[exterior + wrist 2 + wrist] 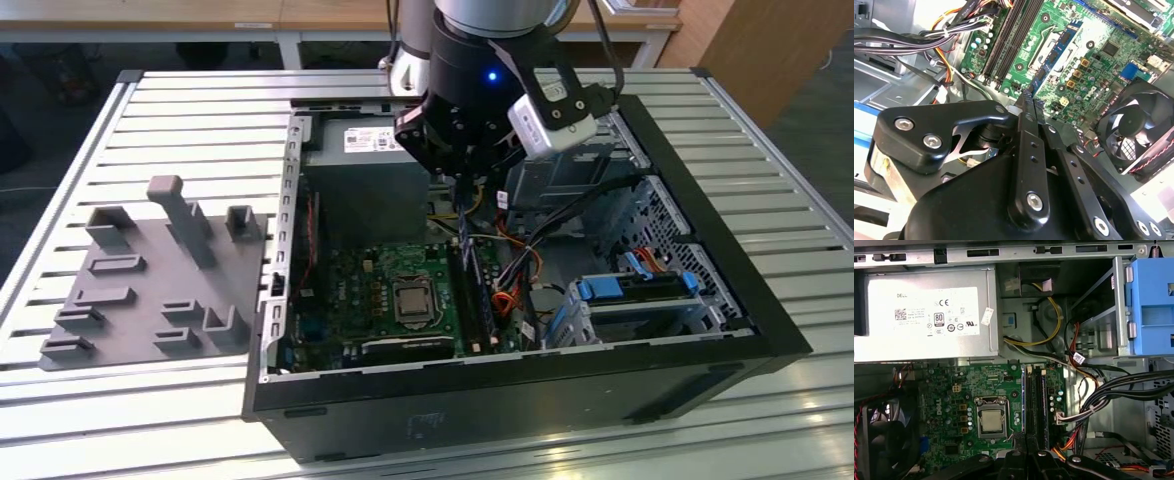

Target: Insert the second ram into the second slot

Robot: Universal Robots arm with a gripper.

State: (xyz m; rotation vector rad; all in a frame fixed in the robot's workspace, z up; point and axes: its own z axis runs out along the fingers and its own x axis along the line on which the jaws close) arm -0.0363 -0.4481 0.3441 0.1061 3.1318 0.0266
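Observation:
My gripper hangs inside the open computer case, above the motherboard. It is shut on the second ram, a thin blue-green stick that hangs straight down from the fingers. In the second wrist view the gripper pinches the ram, which reaches out over the board. The first wrist view shows the gripper with the ram edge-on, just beside the long dark memory slots. The slots lie below the stick's lower end, with a gap between them. I cannot tell which slot it lines up with.
The processor socket sits beside the slots. The grey power supply fills the case's far end. Cable bundles and a blue drive bay crowd the exterior view's right. A fan sits by the board. A grey parts fixture lies outside the case.

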